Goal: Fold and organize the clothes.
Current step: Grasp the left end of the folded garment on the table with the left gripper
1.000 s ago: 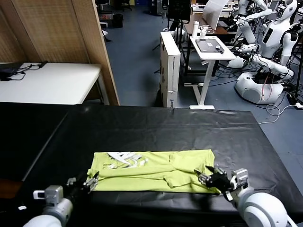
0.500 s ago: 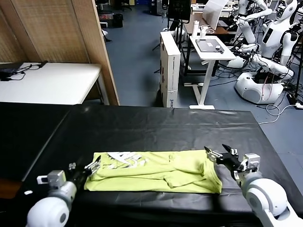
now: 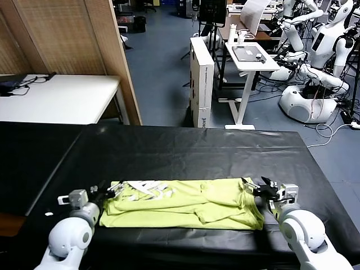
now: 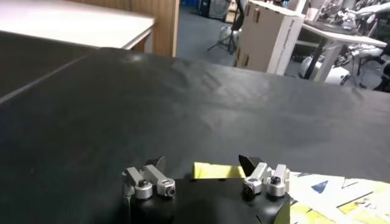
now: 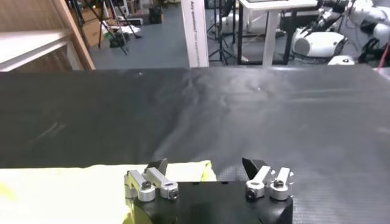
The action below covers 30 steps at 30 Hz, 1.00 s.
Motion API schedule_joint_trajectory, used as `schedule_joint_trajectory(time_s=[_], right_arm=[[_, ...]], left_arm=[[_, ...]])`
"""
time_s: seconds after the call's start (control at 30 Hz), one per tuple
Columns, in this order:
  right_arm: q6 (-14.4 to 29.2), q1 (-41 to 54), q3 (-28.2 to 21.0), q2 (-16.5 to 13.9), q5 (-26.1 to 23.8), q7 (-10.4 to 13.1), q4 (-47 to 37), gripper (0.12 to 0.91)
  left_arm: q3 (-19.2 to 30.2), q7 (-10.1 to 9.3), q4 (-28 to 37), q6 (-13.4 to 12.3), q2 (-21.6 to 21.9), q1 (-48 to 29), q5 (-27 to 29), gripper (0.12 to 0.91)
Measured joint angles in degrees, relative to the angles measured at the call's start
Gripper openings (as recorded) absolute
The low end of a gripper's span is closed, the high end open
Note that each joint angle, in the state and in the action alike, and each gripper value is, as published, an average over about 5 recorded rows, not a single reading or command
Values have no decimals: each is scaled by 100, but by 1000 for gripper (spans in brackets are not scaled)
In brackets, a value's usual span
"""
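Observation:
The lime yellow-green T-shirt (image 3: 185, 205) lies folded into a long flat strip across the near part of the black table (image 3: 197, 149), with white print (image 3: 147, 188) showing near its left end. My left gripper (image 3: 114, 187) is open and empty over the shirt's far left corner. In the left wrist view the gripper (image 4: 202, 164) has its jaws wide apart over a shirt corner (image 4: 216, 171). My right gripper (image 3: 254, 187) is open and empty at the shirt's far right corner. The right wrist view shows that gripper (image 5: 206, 165) over the shirt edge (image 5: 183, 171).
The black table stretches far beyond the shirt, and its front edge runs just below the shirt. Past it stand a white table (image 3: 56, 98) at the left, a wooden partition (image 3: 73, 39), a white cabinet (image 3: 202, 79), a small desk (image 3: 250, 56) and parked white robots (image 3: 315, 67).
Both grippers have moved from the shirt's near corners away from me to its far corners. The shirt's right end has bunched slightly.

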Motion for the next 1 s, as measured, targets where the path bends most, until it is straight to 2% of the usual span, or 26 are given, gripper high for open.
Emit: schedule_joint_trajectory(time_s=[0.07, 0.17, 0.27, 0.43, 0.53, 0.57, 0.67, 0.93, 1.0], right_arm=[[11, 41, -23, 35, -1, -7, -71, 870], [13, 102, -57, 74, -1, -4, -176, 777], [8, 138, -74, 93, 1, 0, -247, 615], [19, 142, -74, 108, -6, -9, -299, 295], [35, 142, -73, 123, -23, -23, -315, 164], [42, 143, -73, 128, -29, -26, -318, 146], [87, 137, -71, 146, -48, -21, -321, 143], [315, 97, -56, 253, -5, 132, -337, 145], [327, 82, -55, 272, 34, 93, -333, 208]], left_arm=[[5, 9, 19, -13, -14, -11, 7, 907], [9, 30, 30, -44, -32, -5, 4, 896], [10, 51, -8, -75, -63, 40, -18, 800], [19, 73, -93, -104, -98, 99, 32, 487], [19, 109, -93, -148, -72, 87, 129, 298], [16, 120, -79, -168, -55, 73, 153, 241], [3, 136, -12, -210, 4, 10, 168, 149], [-21, 172, 89, -262, 88, -69, 183, 147], [-29, 207, 70, -330, 103, -43, 287, 156]])
